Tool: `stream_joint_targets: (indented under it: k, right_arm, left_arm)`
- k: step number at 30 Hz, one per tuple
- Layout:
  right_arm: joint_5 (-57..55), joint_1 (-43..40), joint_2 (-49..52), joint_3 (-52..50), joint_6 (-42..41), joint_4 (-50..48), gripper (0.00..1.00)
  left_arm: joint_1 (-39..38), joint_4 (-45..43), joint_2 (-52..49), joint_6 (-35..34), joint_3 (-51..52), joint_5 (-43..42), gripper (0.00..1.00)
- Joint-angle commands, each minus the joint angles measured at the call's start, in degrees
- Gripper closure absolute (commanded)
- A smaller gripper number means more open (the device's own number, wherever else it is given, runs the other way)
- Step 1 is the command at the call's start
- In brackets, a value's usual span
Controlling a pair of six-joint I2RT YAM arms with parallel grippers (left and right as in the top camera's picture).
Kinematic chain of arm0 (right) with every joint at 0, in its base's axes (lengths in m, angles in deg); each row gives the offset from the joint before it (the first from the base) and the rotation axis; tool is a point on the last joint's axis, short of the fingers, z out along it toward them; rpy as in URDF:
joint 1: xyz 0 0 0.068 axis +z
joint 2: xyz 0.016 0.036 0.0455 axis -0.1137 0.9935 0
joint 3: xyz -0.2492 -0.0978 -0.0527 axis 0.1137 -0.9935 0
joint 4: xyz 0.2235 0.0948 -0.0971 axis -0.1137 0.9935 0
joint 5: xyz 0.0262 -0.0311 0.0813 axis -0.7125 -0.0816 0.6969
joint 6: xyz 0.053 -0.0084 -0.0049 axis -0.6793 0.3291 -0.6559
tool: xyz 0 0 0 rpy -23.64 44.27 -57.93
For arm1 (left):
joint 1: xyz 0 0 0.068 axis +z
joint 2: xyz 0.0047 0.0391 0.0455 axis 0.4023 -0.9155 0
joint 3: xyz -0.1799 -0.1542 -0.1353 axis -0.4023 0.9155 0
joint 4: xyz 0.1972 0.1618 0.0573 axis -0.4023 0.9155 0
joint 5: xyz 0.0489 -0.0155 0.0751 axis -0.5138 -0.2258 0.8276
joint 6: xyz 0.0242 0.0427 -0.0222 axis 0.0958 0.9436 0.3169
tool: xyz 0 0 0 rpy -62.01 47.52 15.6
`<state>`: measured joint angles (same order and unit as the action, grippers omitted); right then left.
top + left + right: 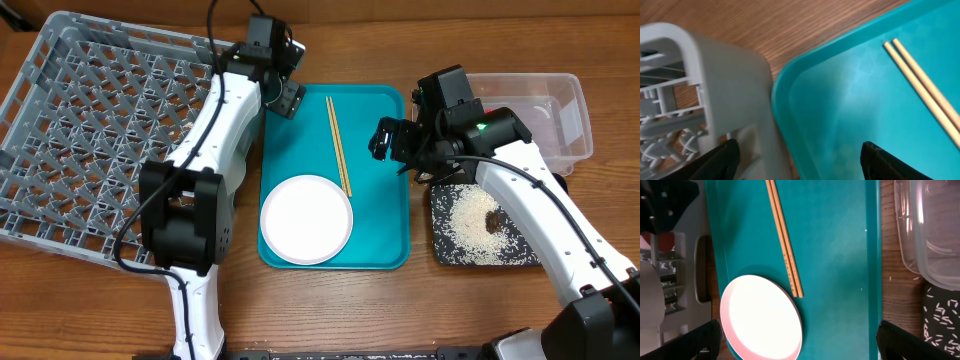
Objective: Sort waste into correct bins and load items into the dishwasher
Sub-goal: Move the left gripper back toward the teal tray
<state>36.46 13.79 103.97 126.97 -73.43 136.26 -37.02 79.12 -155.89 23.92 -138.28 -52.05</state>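
Note:
The white plate [306, 218] with a pink rim lies at the front of the teal tray [385, 235]; it also shows in the right wrist view [760, 317]. The wooden chopsticks [338, 145] lie side by side behind it, seen too in the left wrist view [922, 87] and the right wrist view [784, 237]. My left gripper [287, 97] is open and empty over the tray's back left corner, beside the grey dish rack [90, 130]. My right gripper [392, 140] is open and empty above the tray's right side. Rice grains [470, 225] and a brown scrap [493, 220] lie in the black tray [440, 250].
The clear plastic tub [572, 120] stands at the back right, behind the black tray, its contents hard to make out. The dish rack corner [715, 90] is close to the teal tray's edge [782, 100]. A few rice grains [888, 278] lie on the table.

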Motion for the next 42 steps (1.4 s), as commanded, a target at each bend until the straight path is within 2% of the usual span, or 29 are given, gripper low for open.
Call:
stream_joint_targets:
  k: [1,18,23,42]
  right_arm:
    - [-0.6,0.2,-0.9,1.6,0.0,-0.2,0.0]
    - [-0.6,0.2,-0.9,1.6,0.0,-0.2,0.0]
    - [-0.6,0.2,-0.9,1.6,0.0,-0.2,0.0]
    - [-0.6,0.2,-0.9,1.6,0.0,-0.2,0.0]
  left_arm:
    - [-0.1,-1.3,-1.4,1.0,0.4,-0.2,0.2]
    - [0.0,-7.9,-6.3,1.0,0.4,0.0,0.21]
    - [0.2,-9.2,-6.8,-1.2,0.4,4.6,0.21]
    - [3.2,-17.6,-6.8,-1.6,0.4,4.3,0.21]
